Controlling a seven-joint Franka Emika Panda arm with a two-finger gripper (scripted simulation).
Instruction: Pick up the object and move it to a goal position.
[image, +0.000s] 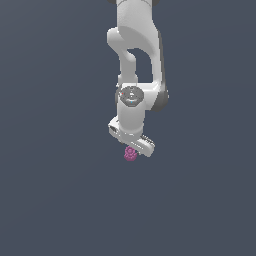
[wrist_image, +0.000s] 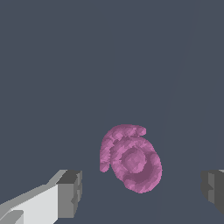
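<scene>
With fingers apart, end effector (wrist_image: 140, 188) around pink object (wrist_image: 131, 159).

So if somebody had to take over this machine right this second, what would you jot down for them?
Gripper: open, nothing held; its two fingers stand apart on either side of the pink blob, not touching it.
Pink blob: lies on the dark floor; in the exterior view it peeks out just under the arm's hand.
Done: arm lined up over the blob.
Left: probably lower a little, close, lift, carry to the goal. No goal marker shows in either view.
</scene>
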